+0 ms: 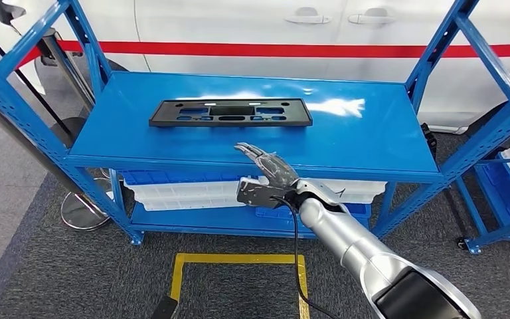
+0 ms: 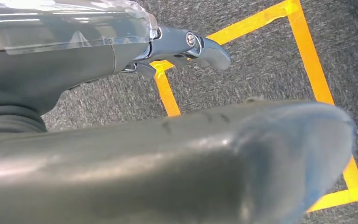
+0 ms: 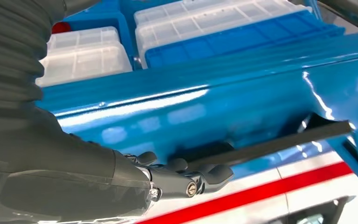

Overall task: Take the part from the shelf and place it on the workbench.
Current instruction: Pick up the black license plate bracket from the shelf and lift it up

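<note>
Right hand (image 1: 270,169) is empty, fingers loosely apart, reaching over the shelf's (image 1: 372,143) front edge toward the part (image 1: 230,112), which lies flat near the back edge. Left hand (image 2: 186,46) hangs over the floor, holding nothing. The step looks like the approach; next it must reach farther and grasp. No writing is readable.

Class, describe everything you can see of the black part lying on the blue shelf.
The black part is a long, flat rectangular frame, matte and plastic-looking, with several slots and cut-outs along its length. It lies flat on the top level of the blue shelf, towards the back and left of the middle, long side across the view. Nothing touches it; the right robot hand reaches towards it, short of it.
</note>
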